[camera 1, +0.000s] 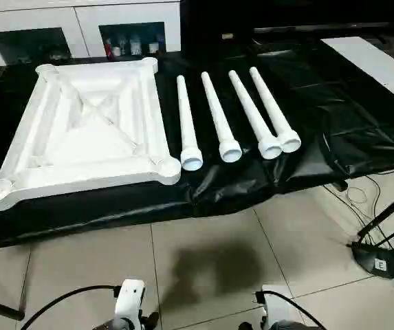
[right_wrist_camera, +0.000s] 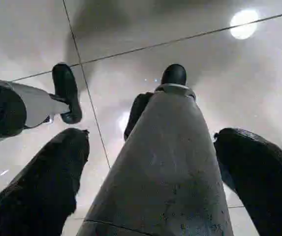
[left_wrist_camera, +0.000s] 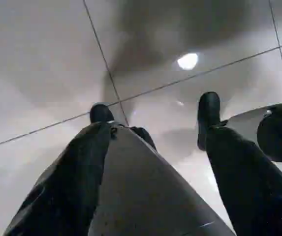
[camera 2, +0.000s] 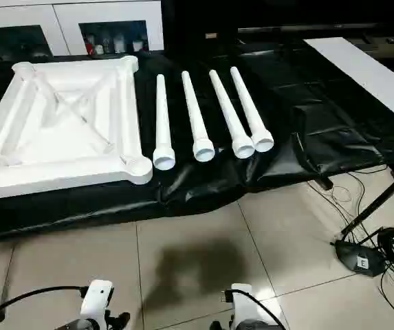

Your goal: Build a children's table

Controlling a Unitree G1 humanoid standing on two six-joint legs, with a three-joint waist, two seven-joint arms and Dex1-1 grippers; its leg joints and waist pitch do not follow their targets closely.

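The white table top lies upside down on a black sheet, showing its X-braced ribs and round corner sockets. To its right, four white tapered legs lie side by side, wide open ends toward me. Both arms hang low over the tiled floor, well short of the parts. In the left wrist view my left gripper points at the floor with its fingers apart and nothing between them. My right gripper does the same, with a grey leg of my base showing beside it.
The black sheet covers a raised table whose front edge stands well above the beige floor tiles. A white cabinet with glass doors stands behind. A white board lies at the right. Cables and a small black box sit on the floor at right.
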